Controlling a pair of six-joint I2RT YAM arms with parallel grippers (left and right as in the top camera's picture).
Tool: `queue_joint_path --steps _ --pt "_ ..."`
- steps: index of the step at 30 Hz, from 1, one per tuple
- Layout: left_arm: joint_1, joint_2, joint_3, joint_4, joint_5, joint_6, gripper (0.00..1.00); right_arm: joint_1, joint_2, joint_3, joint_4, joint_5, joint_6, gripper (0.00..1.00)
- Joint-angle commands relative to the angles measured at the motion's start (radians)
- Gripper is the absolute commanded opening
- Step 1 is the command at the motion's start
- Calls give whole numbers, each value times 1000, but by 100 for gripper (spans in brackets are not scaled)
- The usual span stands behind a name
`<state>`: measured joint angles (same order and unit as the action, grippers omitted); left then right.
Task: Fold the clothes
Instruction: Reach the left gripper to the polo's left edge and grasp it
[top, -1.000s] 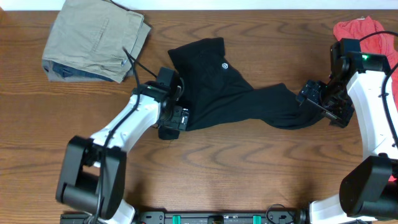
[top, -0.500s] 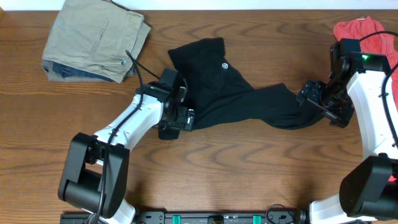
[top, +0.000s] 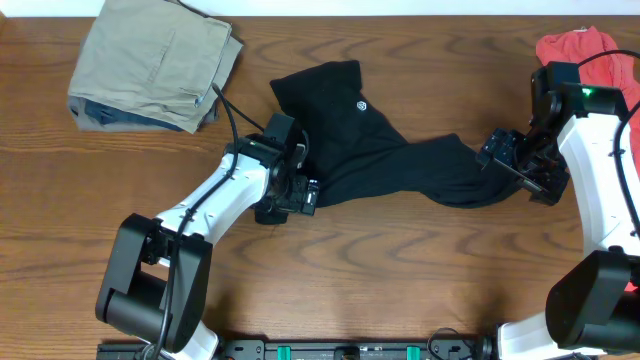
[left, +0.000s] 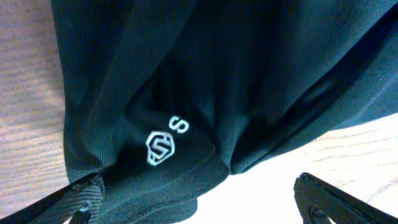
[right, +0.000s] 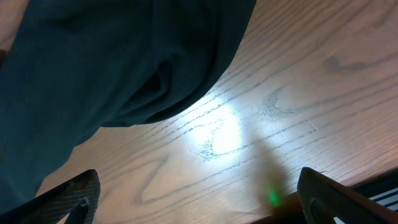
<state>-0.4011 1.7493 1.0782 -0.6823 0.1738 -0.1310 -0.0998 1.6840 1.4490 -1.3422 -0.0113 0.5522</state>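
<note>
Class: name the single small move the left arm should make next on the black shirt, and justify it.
Probably close the left hand on the edge of the black shirt. The hand is open with bunched fabric near the white logo ahead of its fingers, the right hand is open at the other end, and the shirt lies crumpled, not yet spread.
</note>
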Motion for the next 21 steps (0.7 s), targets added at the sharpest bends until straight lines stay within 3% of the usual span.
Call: queue_joint_path --steps 1,6,12,21 --pt "-2 -2 17 0 -3 -5 98 -5 4 0 0 0 16 99" --pt "-2 1 12 3 -90 -2 99 -5 4 0 0 0 16 99" --pt "-2 5 -1 -20 -141 -2 76 -5 4 0 0 0 16 99" --pt "-2 5 -1 -24 -130 -2 68 -5 4 0 0 0 16 99"
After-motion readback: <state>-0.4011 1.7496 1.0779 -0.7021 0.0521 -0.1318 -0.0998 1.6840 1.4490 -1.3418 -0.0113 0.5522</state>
